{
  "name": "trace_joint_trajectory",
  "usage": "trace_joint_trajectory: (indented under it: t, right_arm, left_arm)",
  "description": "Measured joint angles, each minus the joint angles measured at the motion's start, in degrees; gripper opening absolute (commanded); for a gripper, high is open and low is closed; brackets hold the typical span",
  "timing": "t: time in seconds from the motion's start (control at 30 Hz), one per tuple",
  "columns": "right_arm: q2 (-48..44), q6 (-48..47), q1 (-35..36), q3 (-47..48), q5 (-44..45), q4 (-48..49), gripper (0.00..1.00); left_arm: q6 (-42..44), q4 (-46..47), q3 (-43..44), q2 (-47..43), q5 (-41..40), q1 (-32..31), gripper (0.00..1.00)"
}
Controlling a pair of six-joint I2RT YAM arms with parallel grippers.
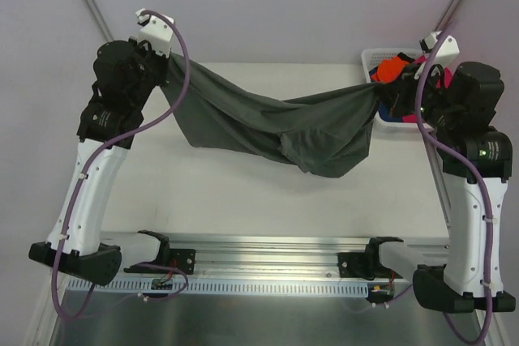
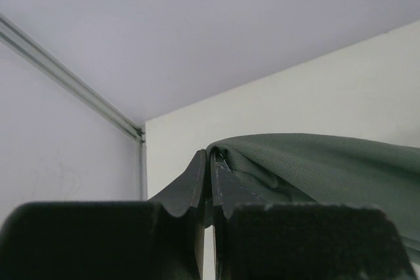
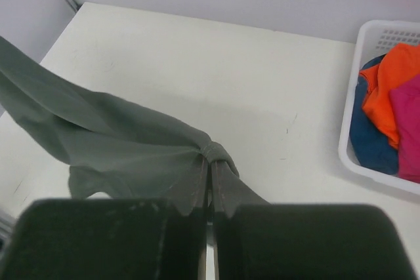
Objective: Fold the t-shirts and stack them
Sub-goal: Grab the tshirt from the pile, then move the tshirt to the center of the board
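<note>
Currently the dark grey-green t-shirt point(image 1: 284, 123) hangs stretched between the two arms above the counter point(image 1: 243, 192). It sags in the middle, and its lowest folds droop right of centre; whether they touch the surface cannot be told. The left end effector point(image 2: 210, 162) is clenched on one end of the cloth, at the far left corner of the counter. Its wrist view shows the fingers pressed together with a fold of fabric pinched between them. The right end effector point(image 3: 211, 162) is likewise clenched on the opposite end, where the fabric gathers into a tight bunch at the fingertips and fans out to the left. Just beside the right arm, at the far right corner of the counter, sits a white plastic basket point(image 3: 345, 129). Inside it lie an orange t-shirt point(image 3: 394, 77), a magenta-pink t-shirt point(image 3: 410, 122) and a blue t-shirt point(image 3: 367, 136), crumpled together, with the blue one lowest against the basket wall.
</note>
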Motion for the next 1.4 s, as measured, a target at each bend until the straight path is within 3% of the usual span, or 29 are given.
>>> trace_joint_trajectory:
  t: [0.13,0.3,0.57,0.7,0.9,1.2,1.4]
  right_arm:
    - [4.6,0.1,-0.1,2.4,1.7,0.9,0.01]
    - [19.3,2.2,-0.2,6.9,0.5,4.2,0.01]
    - [48.4,6.6,0.3,13.6,-1.6,5.2,0.01]
    - [54.7,7.4,1.2,16.4,-1.3,4.2,0.01]
    - [49.3,7.7,1.7,14.8,-1.5,4.4,0.01]
    - [19.4,8.5,2.1,-2.1,-2.7,2.9,0.01]
    - [5.0,7.7,2.6,-8.2,-2.2,-0.7,0.01]
  left_arm:
    - [4.5,6.4,3.0,5.1,-0.1,0.5,0.00]
    - [6.3,11.3,2.8,13.5,1.2,1.0,0.00]
    - [0.7,12.3,-1.0,30.0,2.5,1.0,0.00]
    - [-1.1,11.4,-1.1,34.2,2.4,1.0,0.00]
    - [-1.2,12.5,-3.1,28.9,2.4,1.0,0.00]
    - [-1.0,12.5,-16.4,-0.1,5.0,1.0,0.00]
    - [-1.2,12.7,-20.6,-10.3,5.0,1.0,0.00]
